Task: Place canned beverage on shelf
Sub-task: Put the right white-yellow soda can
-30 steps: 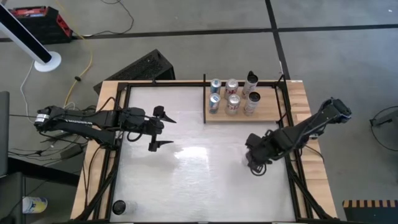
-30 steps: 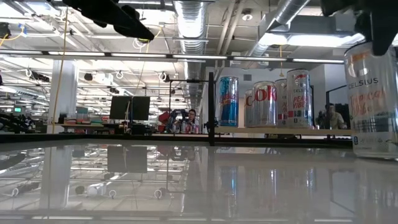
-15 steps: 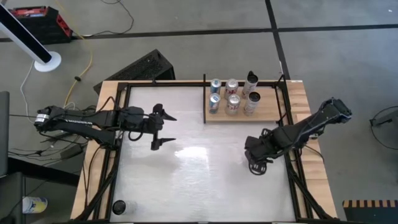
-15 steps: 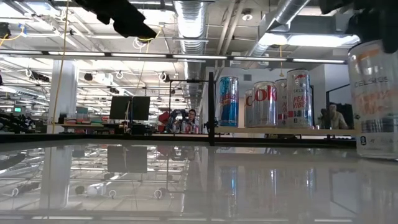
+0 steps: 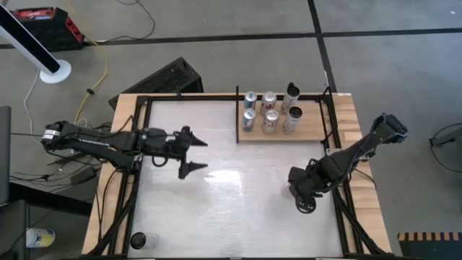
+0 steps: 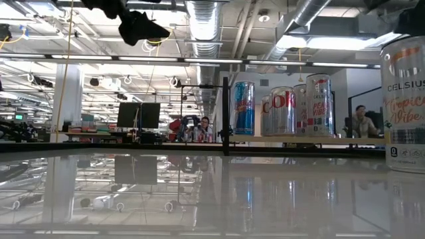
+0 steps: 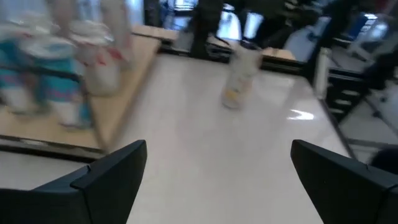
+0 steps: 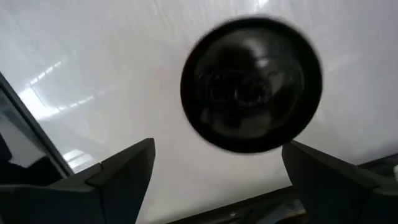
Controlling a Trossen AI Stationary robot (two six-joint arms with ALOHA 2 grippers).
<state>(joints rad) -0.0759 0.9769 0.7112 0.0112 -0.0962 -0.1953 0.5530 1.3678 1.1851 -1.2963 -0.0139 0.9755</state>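
Canned beverage (image 5: 307, 205) is standing upright on the white desk (image 5: 231, 217) near its right rail, well apart from the shelf (image 5: 285, 126); in the high view the right pincer (image 5: 302, 189) is partly covering it, so only a bit of its pale side is showing. The right arm is reaching in from the right edge, bent low over the desk. The left pincer (image 5: 189, 152) is hanging over the left half of the desk with its two fingers spread wide, holding nothing. On the shelf six cans (image 5: 269, 115) are standing in two rows.

Low view: the beverage can (image 6: 405, 103) is being cut off by the right edge, and its top is hidden by a dark part of the arm. The shelf cans (image 6: 282, 105) are showing far behind.

Left wrist view: everything is blurred; a can (image 7: 239, 78) is standing alone on the desk.

Right wrist view: the can's dark top (image 8: 252, 93) is appearing between the spread fingers (image 8: 106, 177), not touching them.
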